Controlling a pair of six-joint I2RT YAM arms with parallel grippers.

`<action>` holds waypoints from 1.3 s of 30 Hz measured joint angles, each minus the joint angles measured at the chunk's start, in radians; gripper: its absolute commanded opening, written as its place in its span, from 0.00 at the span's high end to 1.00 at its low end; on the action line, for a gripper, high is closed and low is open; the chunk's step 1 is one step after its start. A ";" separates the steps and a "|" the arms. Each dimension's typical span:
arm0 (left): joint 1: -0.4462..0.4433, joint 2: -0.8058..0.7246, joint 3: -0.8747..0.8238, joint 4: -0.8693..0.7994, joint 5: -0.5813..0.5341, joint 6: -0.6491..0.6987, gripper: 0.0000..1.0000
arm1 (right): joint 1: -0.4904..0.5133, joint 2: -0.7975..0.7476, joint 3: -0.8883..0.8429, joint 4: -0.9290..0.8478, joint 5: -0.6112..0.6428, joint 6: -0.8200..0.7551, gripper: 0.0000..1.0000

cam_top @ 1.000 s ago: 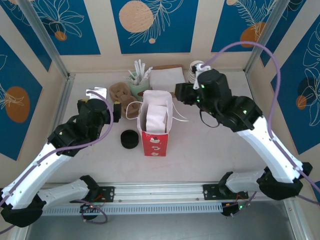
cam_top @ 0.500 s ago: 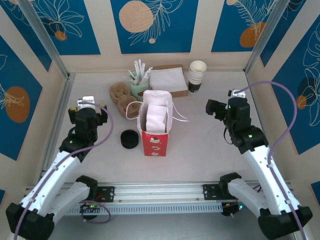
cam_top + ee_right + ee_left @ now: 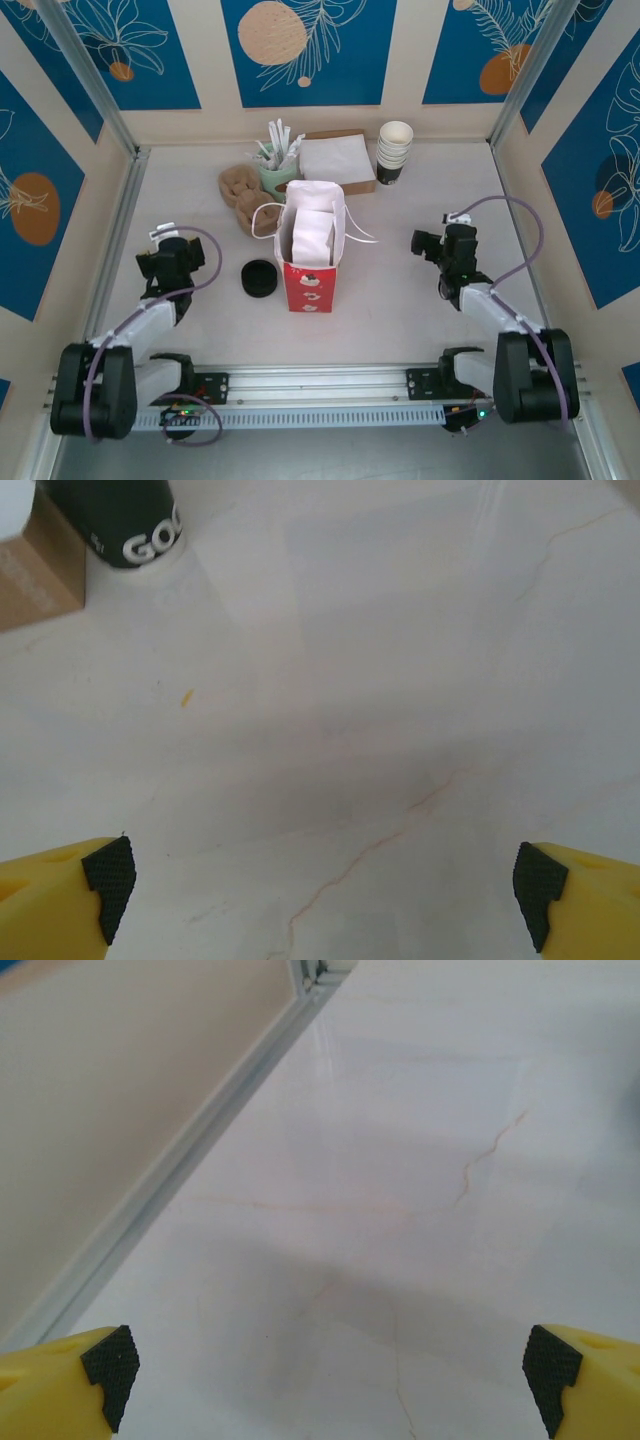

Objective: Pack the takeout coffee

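Heads up, both of your arms sit folded low at the near edge. The left end effector (image 3: 330, 1370) has its fingers wide apart with nothing between them, just bare counter (image 3: 400, 300). It sits close to the metal rail (image 3: 190, 1160) along the left wall, so that side is tight. The right end effector (image 3: 325, 885) is spread the same way and holds nothing. Ahead of it, well apart, are the dark bottom of the stack of paper cups (image 3: 394, 150) and a corner of the napkin box (image 3: 335, 160).

The red bag (image 3: 308, 285) stands upright mid-counter, mouth open, white paper showing inside. I honestly can't tell where the takeout coffee is, since the bag's inside is mostly hidden. The stack of black lids (image 3: 260, 278) sits just beside the bag's left edge.

The back wall is crowded: cardboard cup carrier, stir stick cup (image 3: 277, 170), napkins, cups. You've got open counter on both sides of the bag, more on the right
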 measured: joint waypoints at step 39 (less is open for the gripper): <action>-0.013 0.408 0.021 0.515 0.344 0.151 0.00 | -0.040 0.359 -0.015 0.526 -0.311 -0.103 0.01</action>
